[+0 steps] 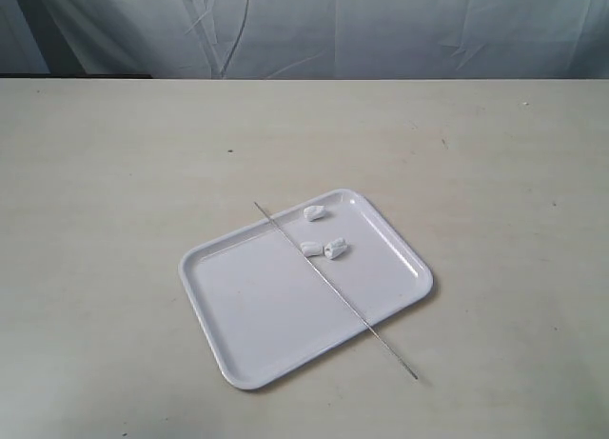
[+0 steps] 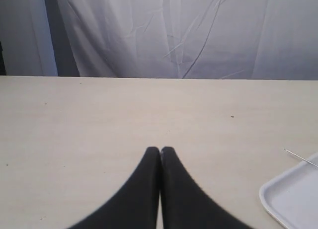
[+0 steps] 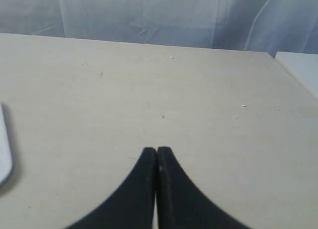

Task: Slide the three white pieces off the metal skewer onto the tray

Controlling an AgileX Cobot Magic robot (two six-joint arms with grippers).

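The white tray (image 1: 247, 315) lies at the middle of the table in the exterior view. The metal skewer (image 1: 371, 329) lies bare and diagonal across it, its ends sticking out past the rim. Three white pieces rest loose on the tray beside the skewer: one (image 1: 314, 213) near the far rim, two (image 1: 311, 248) (image 1: 334, 249) close together at the middle. Neither arm shows in the exterior view. My left gripper (image 2: 160, 150) is shut and empty over bare table; the tray's corner (image 2: 290, 196) and the skewer's tip (image 2: 300, 158) show at that view's edge. My right gripper (image 3: 157, 150) is shut and empty, with the tray's rim (image 3: 4, 154) at the edge.
The beige table (image 1: 114, 172) extends around the tray on all sides. A wrinkled pale curtain (image 1: 333, 29) hangs behind the far edge. A white surface (image 3: 300, 70) adjoins the table's corner in the right wrist view.
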